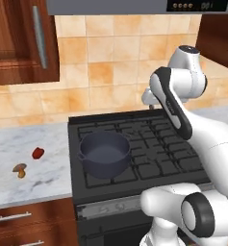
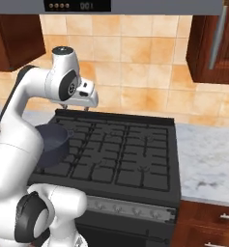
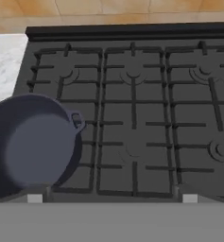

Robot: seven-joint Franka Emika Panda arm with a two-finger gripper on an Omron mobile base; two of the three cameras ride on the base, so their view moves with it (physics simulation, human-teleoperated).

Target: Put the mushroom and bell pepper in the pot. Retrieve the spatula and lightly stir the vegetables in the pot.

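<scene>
Red bell pepper lies well left of the gripper, which is open.

From my right base camera the pot is half hidden behind the arm's white links, and in the hand camera its left side is cut off by the frame edge. The hand's jaws stand open. The brownish lump on the counter is a mushroom.

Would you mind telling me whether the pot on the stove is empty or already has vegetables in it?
Empty. The pot shows a bare dark bottom, and the bell pepper and mushroom lie on the counter.
</scene>
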